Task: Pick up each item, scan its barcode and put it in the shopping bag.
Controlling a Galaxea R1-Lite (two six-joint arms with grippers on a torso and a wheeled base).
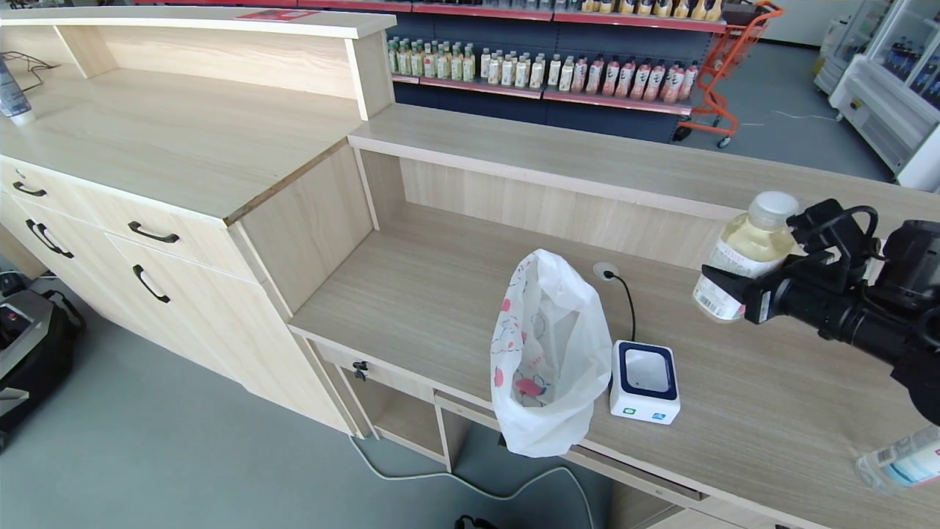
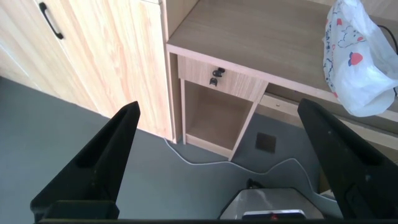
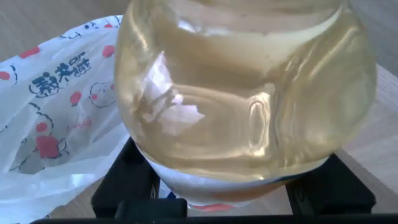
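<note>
A clear bottle of pale yellow drink (image 1: pixel 745 253) with a white cap hangs tilted above the right part of the counter, and my right gripper (image 1: pixel 727 290) is shut on its lower body. In the right wrist view the bottle (image 3: pixel 249 93) looms close above the gripper (image 3: pixel 230 202). The white shopping bag (image 1: pixel 547 353) with red prints stands open at the counter's front edge, left of the bottle. A white barcode scanner (image 1: pixel 645 371) sits just right of the bag. My left gripper (image 2: pixel 217 162) is open and holds nothing, high over the grey floor in front of the counter.
A second clear bottle (image 1: pixel 903 459) lies at the counter's front right corner. The scanner's black cable (image 1: pixel 628 297) runs to a hole in the counter. A raised ledge (image 1: pixel 558 158) borders the back. A drawer and open cubby (image 2: pixel 214 112) sit under the counter.
</note>
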